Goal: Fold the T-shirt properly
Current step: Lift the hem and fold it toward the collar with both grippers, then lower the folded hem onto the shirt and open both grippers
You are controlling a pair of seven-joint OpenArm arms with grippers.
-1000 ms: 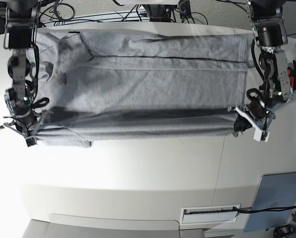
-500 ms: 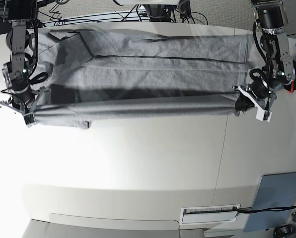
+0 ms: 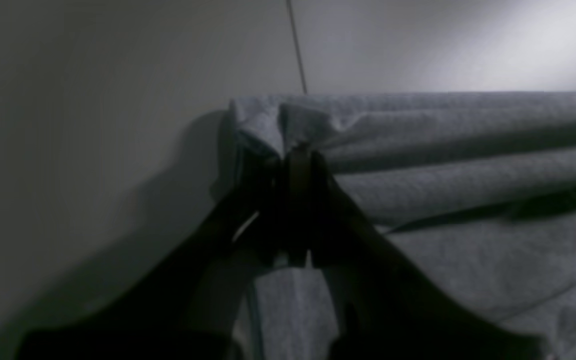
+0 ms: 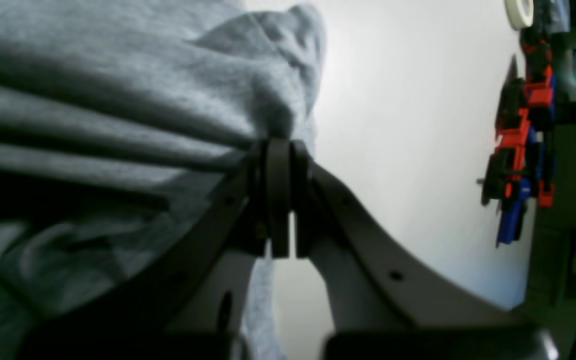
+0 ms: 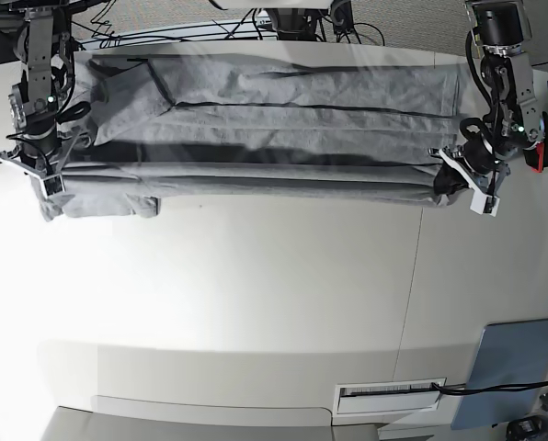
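Note:
The heather-grey T-shirt (image 5: 256,119) lies stretched across the far part of the white table, its near long edge lifted and held taut between both grippers. My left gripper (image 5: 450,181), on the right of the base view, is shut on the shirt's corner (image 3: 288,125); its dark fingers (image 3: 298,200) pinch a bunched fold. My right gripper (image 5: 42,176), on the left of the base view, is shut on the other end of that edge (image 4: 248,85), fingers (image 4: 278,200) pressed together on the cloth. A short flap of cloth (image 5: 99,204) hangs below it. No lettering shows.
The white table (image 5: 256,303) reaches toward the camera, with a seam (image 5: 410,303) on the right. A grey-blue pad (image 5: 513,367) lies at the front right. Red and blue tools (image 4: 518,150) sit off the table's side. Cables (image 5: 283,23) run behind the shirt.
Both grippers have carried the held near edge of the shirt away from the camera, toward the far side of the table. The folded-over band now lies further over the shirt.

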